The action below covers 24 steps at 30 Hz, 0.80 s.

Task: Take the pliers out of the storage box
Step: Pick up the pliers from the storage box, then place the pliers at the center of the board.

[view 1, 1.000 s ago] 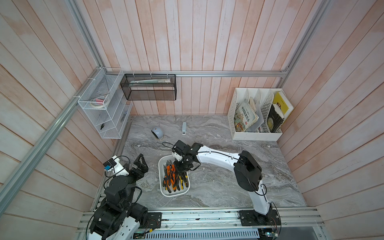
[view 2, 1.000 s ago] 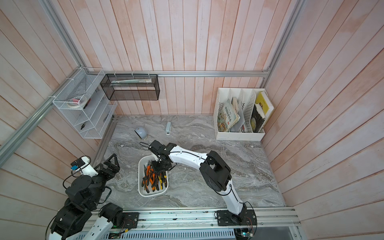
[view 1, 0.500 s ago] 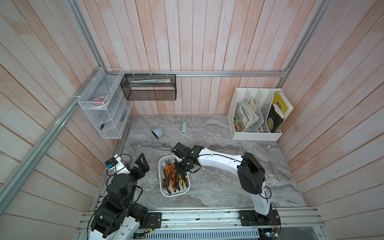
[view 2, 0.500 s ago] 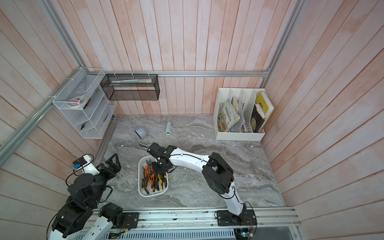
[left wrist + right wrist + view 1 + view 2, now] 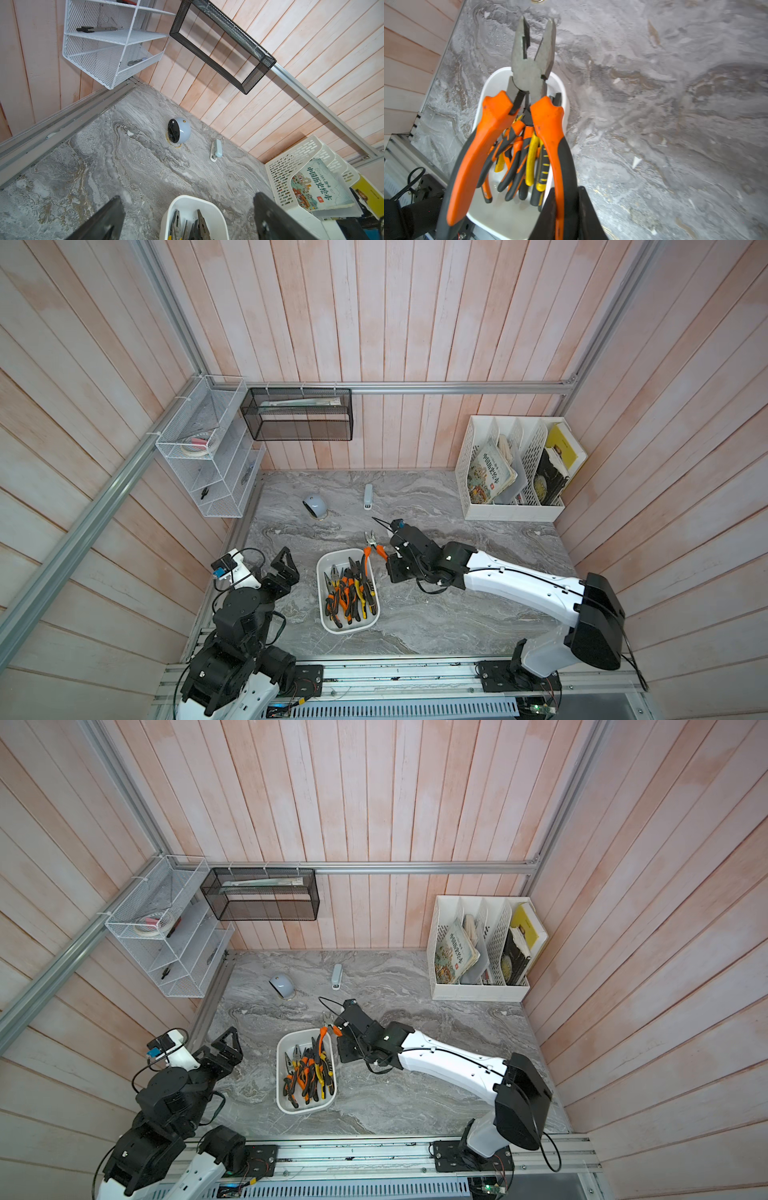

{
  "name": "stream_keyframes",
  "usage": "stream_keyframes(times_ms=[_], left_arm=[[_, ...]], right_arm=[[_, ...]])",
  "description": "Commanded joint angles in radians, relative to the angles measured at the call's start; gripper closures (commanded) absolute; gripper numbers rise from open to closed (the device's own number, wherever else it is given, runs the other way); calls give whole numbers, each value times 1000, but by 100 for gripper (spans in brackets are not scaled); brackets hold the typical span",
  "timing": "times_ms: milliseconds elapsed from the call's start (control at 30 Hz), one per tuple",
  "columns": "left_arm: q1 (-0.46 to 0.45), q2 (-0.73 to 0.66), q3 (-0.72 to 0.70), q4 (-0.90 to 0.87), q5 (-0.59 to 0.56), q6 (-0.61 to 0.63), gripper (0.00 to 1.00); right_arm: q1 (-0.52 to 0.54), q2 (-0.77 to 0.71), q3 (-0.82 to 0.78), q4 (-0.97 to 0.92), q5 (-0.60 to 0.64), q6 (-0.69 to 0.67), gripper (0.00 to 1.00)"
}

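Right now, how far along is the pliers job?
Done: nothing yet; no pliers lie on the table. In hand: the right gripper is shut on one handle of an orange pliers, raised over the far rim of the box. Left: the pile in the box, all of it to come out. The left gripper hangs open beside the box.

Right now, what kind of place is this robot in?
Probably a robot practice booth made to look like a workshop corner: a marble-look table, a file rack with books, and a storage box full of pliers.
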Motion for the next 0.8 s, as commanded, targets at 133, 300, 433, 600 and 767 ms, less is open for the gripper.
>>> stream_keyframes(times_ms=[133, 300, 433, 600, 767], left_arm=[[-17, 3, -7, 2, -17, -7, 0], [-23, 4, -9, 1, -17, -9, 0], [-26, 3, -9, 2, -17, -9, 0], [-28, 4, -11, 7, -15, 0, 0], [-30, 4, -11, 9, -14, 2, 0]], right_arm=[[-187, -212, -251, 8, 47, -25, 100], [-249, -264, -340, 13, 62, -63, 100], [-261, -225, -380, 44, 63, -94, 100], [-263, -117, -358, 57, 11, -130, 100], [-261, -38, -331, 80, 4, -144, 100]])
